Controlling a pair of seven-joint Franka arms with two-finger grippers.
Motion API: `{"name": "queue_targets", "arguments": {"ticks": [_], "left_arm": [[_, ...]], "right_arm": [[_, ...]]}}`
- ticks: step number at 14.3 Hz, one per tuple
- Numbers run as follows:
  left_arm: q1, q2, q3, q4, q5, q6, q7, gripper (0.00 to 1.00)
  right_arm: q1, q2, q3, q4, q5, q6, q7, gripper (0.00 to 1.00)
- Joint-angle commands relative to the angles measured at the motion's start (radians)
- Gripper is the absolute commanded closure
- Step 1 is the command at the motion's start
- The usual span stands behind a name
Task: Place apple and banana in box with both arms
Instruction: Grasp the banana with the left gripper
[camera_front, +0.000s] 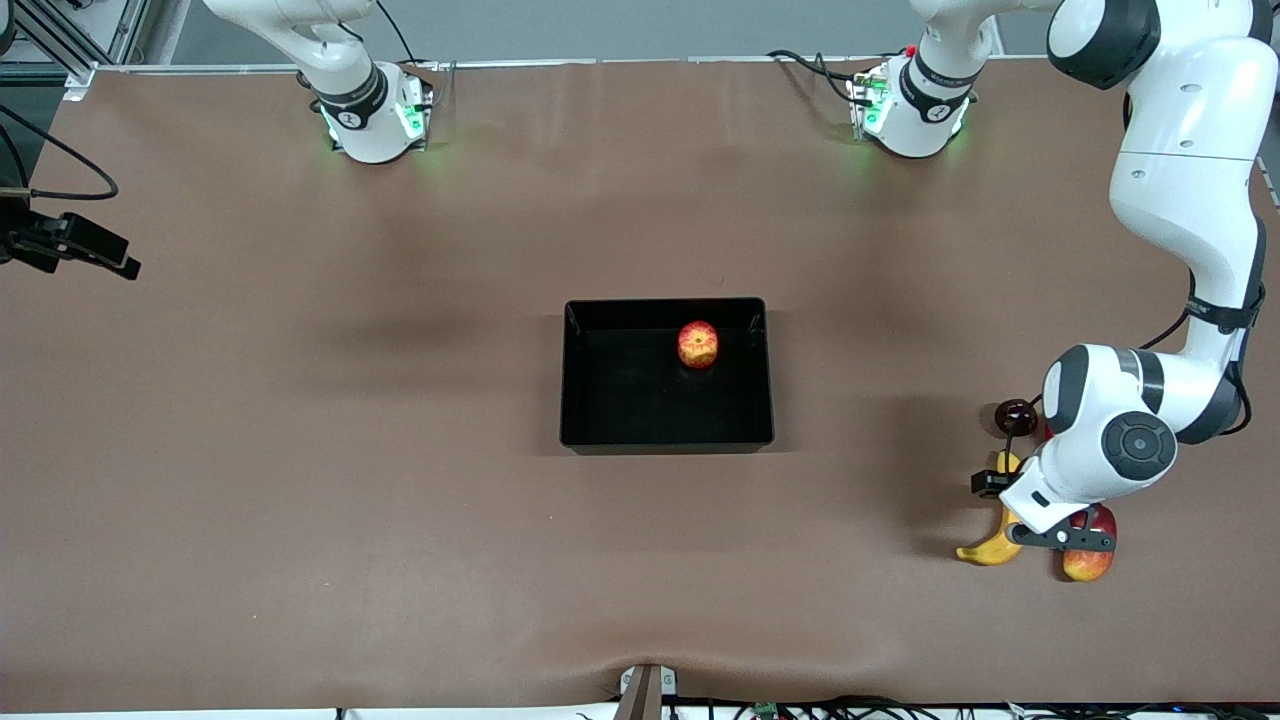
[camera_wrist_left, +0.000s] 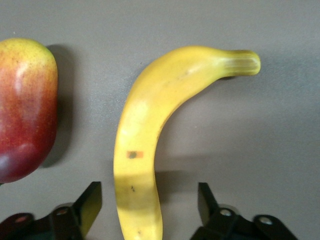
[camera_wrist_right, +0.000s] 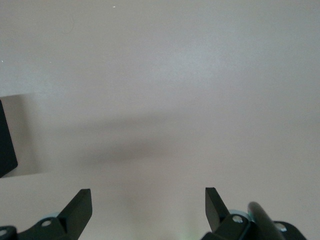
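Apple sits inside the box already, close to the wall that faces the robots' bases, stem dimple turned upward. The box lies at the middle of the brown table.

Down at the left arm's end of the table, the left gripper is low over the banana, one finger on each side of the fruit. The left wrist view shows its fingers apart, with table visible between each finger and the peel, so nothing is clamped at this instant. The banana lies flat on the table, its curve bending away from the red-yellow mango-like fruit just beside it. In the front view the banana's tip pokes out from under the arm, and that red-yellow fruit shows at the other side of the gripper. A small dark round object rests on the table farther from the front camera than the banana.

The right arm waits up at the edge of the front view. Its right gripper hangs over bare table, fingers wide apart and holding nothing, with a corner of the black box just visible at the edge of the right wrist view.
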Motion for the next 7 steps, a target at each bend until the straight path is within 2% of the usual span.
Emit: {"name": "queue_targets", "arguments": {"ticks": [1, 3, 5, 7], "left_arm": [[0.007, 0.007, -0.009, 0.006, 0.025, 0.007, 0.012, 0.63], [0.009, 0.005, -0.009, 0.006, 0.032, 0.007, 0.022, 1.0], [0.012, 0.001, -0.009, 0.007, 0.033, 0.007, 0.103, 1.0], [0.012, -0.013, -0.012, 0.007, 0.033, 0.005, 0.102, 1.0]], "right_arm": [[-0.024, -0.015, 0.016, -0.018, -0.017, 0.008, 0.007, 0.0], [-0.026, -0.014, 0.016, -0.018, -0.017, 0.009, 0.007, 0.0], [-0.021, -0.014, 0.018, -0.018, -0.014, 0.005, 0.007, 0.0], [-0.026, -0.012, 0.016, -0.016, -0.014, 0.009, 0.007, 0.0]]}}
